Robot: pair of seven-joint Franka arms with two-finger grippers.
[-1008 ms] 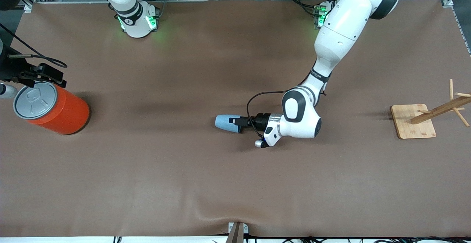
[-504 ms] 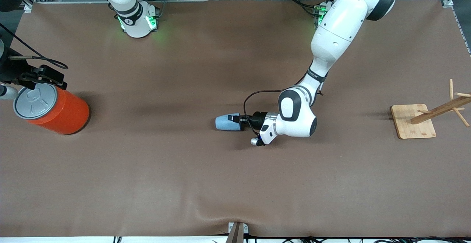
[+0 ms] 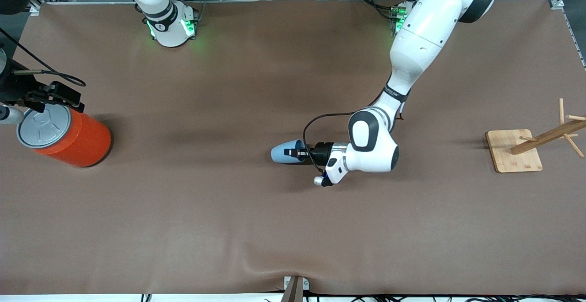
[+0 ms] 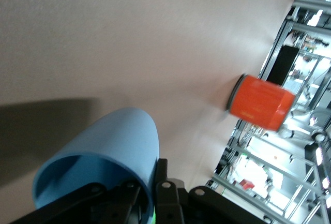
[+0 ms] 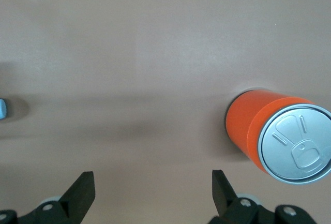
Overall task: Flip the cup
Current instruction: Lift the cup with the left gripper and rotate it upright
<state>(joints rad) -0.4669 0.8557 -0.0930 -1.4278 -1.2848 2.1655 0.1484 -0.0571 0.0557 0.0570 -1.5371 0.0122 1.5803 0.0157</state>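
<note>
Since a second ago the cup [image 3: 284, 152] has stayed on its side, with its deeper-blue mouth toward the left arm, while the left gripper [image 3: 293, 153], wide then, is clamped on its rim. It is held near the middle of the table [image 3: 229, 229], low over the brown cover, whose surface is matte and rucked into a fold at the edge nearest the front camera. Only in the left wrist view is the grip seen close: one black finger [image 4: 83, 203] lies inside the mouth and the other is pressed against the outer wall of the cup [image 4: 119, 141], a smooth, tapered plastic shape casting a dark shadow. That view also catches the can [image 4: 261, 102] far off and blurred. In the front view the can [image 3: 73, 139] is seen as a large orange cylinder with a grey lid, standing at the right arm's end of the table, and a pale wooden rack [image 3: 526, 144], with pegs on a slanted post and a square base, is seen at the left arm's end. The right gripper [image 3: 55, 96] waits over the can with its fingers [image 5: 83, 190] spread wide and nothing between them; its wrist view shows the can [image 5: 279, 138] and the embossed tab on the lid, and only a sliver of the cup [image 5: 2, 108] at the frame's edge.
</note>
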